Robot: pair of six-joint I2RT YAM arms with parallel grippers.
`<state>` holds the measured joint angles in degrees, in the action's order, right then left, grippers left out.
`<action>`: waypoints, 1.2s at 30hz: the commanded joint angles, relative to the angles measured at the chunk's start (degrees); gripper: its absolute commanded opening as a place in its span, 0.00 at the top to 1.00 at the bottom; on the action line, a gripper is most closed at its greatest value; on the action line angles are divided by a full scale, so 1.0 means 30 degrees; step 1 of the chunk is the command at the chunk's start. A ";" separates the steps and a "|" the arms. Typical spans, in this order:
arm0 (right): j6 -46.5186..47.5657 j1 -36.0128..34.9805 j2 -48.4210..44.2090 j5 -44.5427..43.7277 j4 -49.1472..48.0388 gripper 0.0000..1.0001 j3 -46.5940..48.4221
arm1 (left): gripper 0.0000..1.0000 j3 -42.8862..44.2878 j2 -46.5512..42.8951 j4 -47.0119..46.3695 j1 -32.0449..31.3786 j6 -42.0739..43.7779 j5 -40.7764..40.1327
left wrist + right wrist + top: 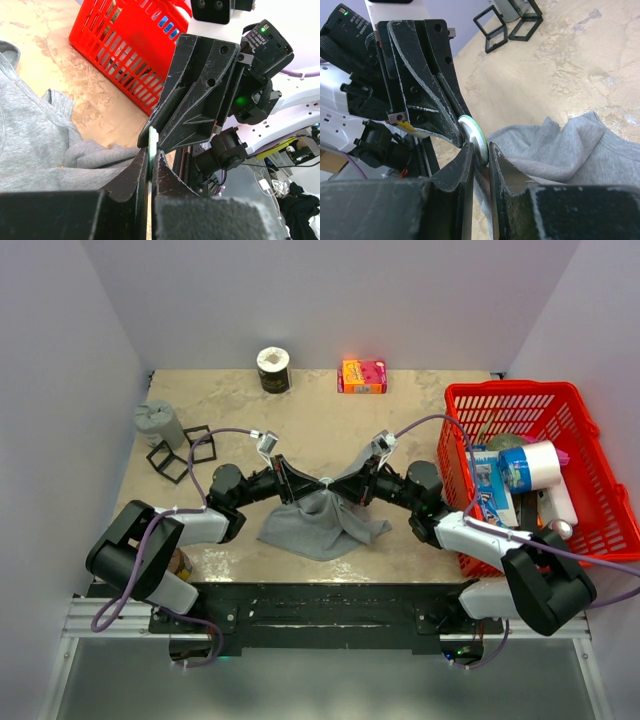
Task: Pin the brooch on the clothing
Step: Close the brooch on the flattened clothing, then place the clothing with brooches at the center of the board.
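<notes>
The grey tank top [320, 525] lies bunched on the table, with one part lifted to where both grippers meet. My left gripper [312, 480] and right gripper [340, 482] touch tip to tip above it. In the left wrist view my left gripper [151, 152] is shut on the thin edge of a small round disc [152, 137], white with a green rim. In the right wrist view my right gripper [481, 150] is shut on the same disc [472, 129], with a fold of the grey cloth [555, 150] between its fingers. No orange-red brooch face shows in any view.
A red basket [520, 400] full of packages stands at the right, close to my right arm, and shows in the left wrist view [120, 45]. A pink box [362, 376] and a dark roll [273, 369] stand at the back. Black frames [185, 452] and a grey object [160, 423] stand at the left.
</notes>
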<state>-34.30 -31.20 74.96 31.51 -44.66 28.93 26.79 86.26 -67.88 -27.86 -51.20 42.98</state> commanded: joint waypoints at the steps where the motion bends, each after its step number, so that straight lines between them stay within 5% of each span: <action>1: 0.1005 -0.0059 -0.0112 -0.2474 0.1176 0.88 0.0260 | 1.00 0.0359 -0.0393 -0.1896 -0.0499 -0.0101 0.1200; 12: 0.1034 -0.0029 -0.0669 -0.3470 0.1675 0.87 -0.0062 | 1.00 0.0183 -0.0598 -0.1634 -0.0441 0.0074 0.0733; 19: 0.1473 -0.0059 -0.1840 -0.3998 0.3108 0.83 0.0025 | 1.00 0.0709 -0.0804 0.1644 -0.0207 0.1039 -0.0323; 27: 0.1796 -0.0030 -0.3334 -0.4379 0.4369 0.53 0.0172 | 0.98 0.2613 -0.0715 0.6039 -0.0207 0.2912 -0.2108; 31: 0.2088 -0.0058 -0.4125 -0.4467 0.5683 0.42 0.0318 | 0.81 0.4453 -0.0424 0.8003 -0.0207 0.4641 -0.3601; 34: 0.2118 -0.0029 -0.4770 -0.4729 0.6911 0.38 0.0347 | 0.58 0.5916 -0.0073 0.9027 -0.0206 0.6310 -0.5328; 35: 0.2176 -0.0029 -0.4916 -0.4934 0.7499 0.37 0.0464 | 0.36 0.6534 0.0422 1.1033 -0.0178 0.6721 -0.6609; 36: 0.2322 -0.0029 -0.5005 -0.5255 0.8143 0.37 0.0755 | 0.29 0.7178 0.0659 1.2271 -0.0148 0.7508 -0.7579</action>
<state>-29.36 -31.38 62.11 19.27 -26.87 28.86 40.69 86.06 -42.39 -28.53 -37.69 31.55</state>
